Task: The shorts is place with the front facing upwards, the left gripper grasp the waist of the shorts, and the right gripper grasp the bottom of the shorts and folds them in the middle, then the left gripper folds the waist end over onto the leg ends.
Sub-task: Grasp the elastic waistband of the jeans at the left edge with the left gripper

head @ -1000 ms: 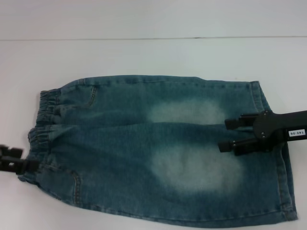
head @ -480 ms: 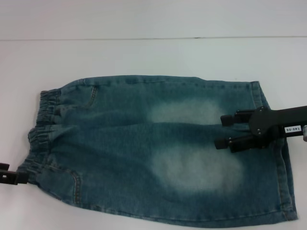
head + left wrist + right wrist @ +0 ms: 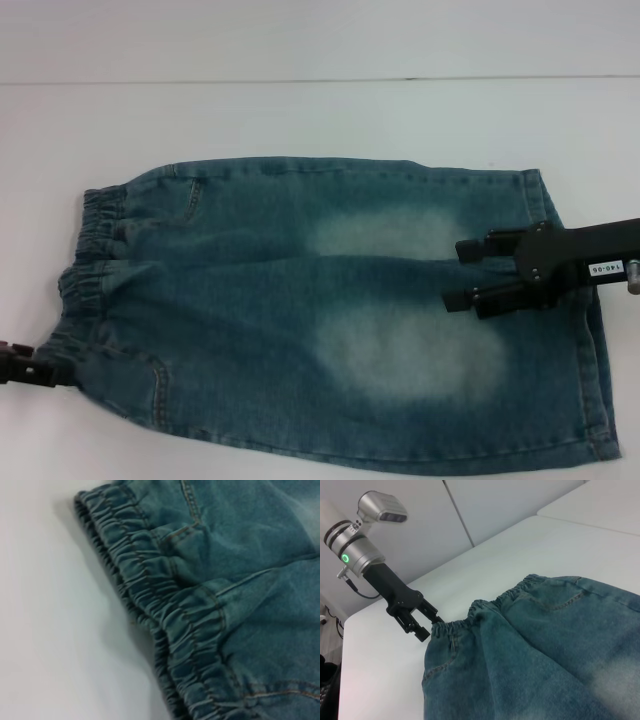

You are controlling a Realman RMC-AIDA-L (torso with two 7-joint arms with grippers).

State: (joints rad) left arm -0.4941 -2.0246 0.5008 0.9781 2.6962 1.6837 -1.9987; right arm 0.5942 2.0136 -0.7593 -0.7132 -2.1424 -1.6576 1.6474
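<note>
- The shorts (image 3: pixel 330 310) lie flat on the white table (image 3: pixel 300 110), waistband (image 3: pixel 90 250) toward the robot's left, leg ends (image 3: pixel 575 310) toward its right. They are unfolded, one leg lying beside the other.
- The left gripper (image 3: pixel 25 370) sits at the near corner of the waistband. In the right wrist view its fingers (image 3: pixel 422 625) are spread and touch the elastic edge; whether they pinch the cloth cannot be told.
- The left wrist view shows the gathered waistband (image 3: pixel 165 610) and a stitched pocket seam (image 3: pixel 192 515) close up.
- The right gripper (image 3: pixel 462 273) hovers over the pale faded patches (image 3: pixel 400 300) near the leg ends, its fingers spread apart and holding nothing.
- A small white label (image 3: pixel 605 268) on the right arm bears printed numbers, seen upside down; they seem to read "140-06".
</note>
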